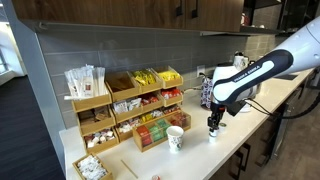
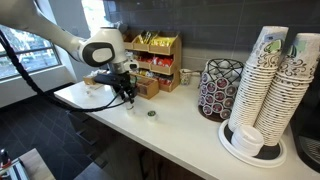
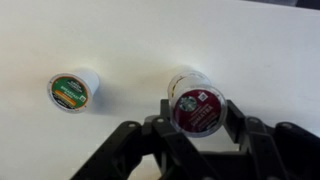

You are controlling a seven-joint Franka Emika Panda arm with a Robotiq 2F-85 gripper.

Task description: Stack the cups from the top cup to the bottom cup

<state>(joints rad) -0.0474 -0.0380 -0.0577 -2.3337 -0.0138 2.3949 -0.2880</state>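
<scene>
Three small white cups show in the wrist view. One has a green and orange lid (image 3: 72, 90) and stands alone on the white counter to the left. Another has a dark red lid (image 3: 196, 108) and sits between my gripper's (image 3: 198, 112) fingers, which press on both of its sides. It looks larger, so closer to the camera than the left one. In an exterior view my gripper (image 1: 213, 124) points down over the counter's front part. In an exterior view the lone cup (image 2: 152, 113) stands just beside my gripper (image 2: 128, 96).
A printed paper cup (image 1: 175, 138) stands near wooden snack organizers (image 1: 130, 105). A wire pod carousel (image 2: 222, 88) and tall stacks of paper cups (image 2: 280, 75) stand further along the counter. The counter edge (image 2: 150, 140) runs close by.
</scene>
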